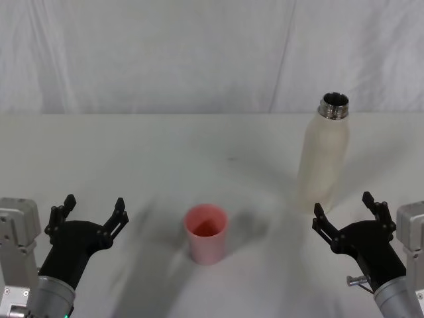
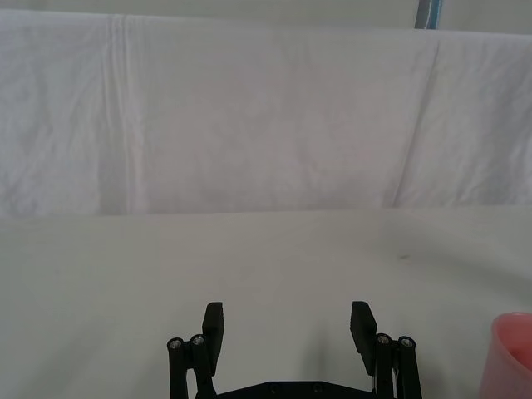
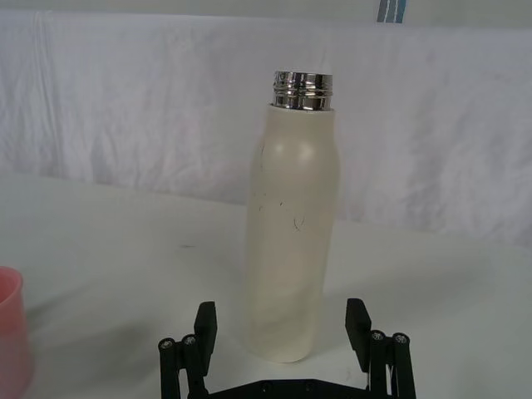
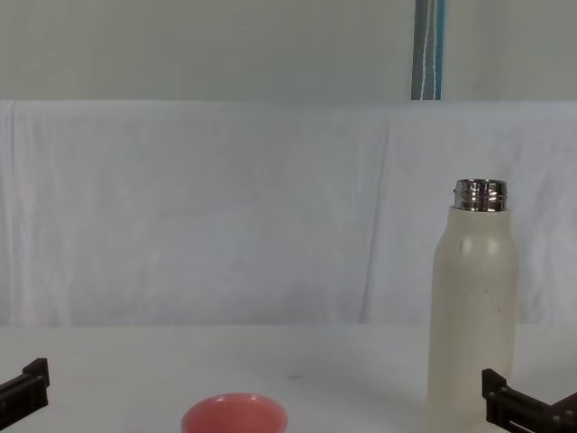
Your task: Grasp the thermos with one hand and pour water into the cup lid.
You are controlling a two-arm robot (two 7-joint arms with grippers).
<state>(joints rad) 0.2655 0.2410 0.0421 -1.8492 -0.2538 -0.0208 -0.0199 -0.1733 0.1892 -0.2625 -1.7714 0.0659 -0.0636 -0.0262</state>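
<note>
1. Right gripper [image 1: 344, 218]: black fingers spread wide, holding nothing, low over the white table [image 1: 165, 152] at the near right. In the right wrist view the thermos [image 3: 293, 241] stands just ahead of the spread fingers, lined up with the gap between them; not touching.
2. Left gripper [image 1: 93, 215]: fingers also spread, empty, at the near left, well apart from the bottle.
3. Thermos: upright, cap off, steel threaded neck [image 1: 334, 105] exposed, on the right half of the table, behind the right gripper.
4. Pink cup lid [image 1: 206, 233]: upright, mouth up, near centre, between the two grippers and nearer than the thermos.
5. Risk, judged: a tall narrow bottle, open at the top. An off-centre approach could let one finger nudge it over and spill water. A grasp too low may let it swing when tilted.
6. Risk, judged: the small cup mouth gives little margin; a fast tilt could overshoot the rim.
7. Surroundings: white cloth backdrop [image 4: 225, 207]. Nothing stands between right gripper and thermos.
</note>
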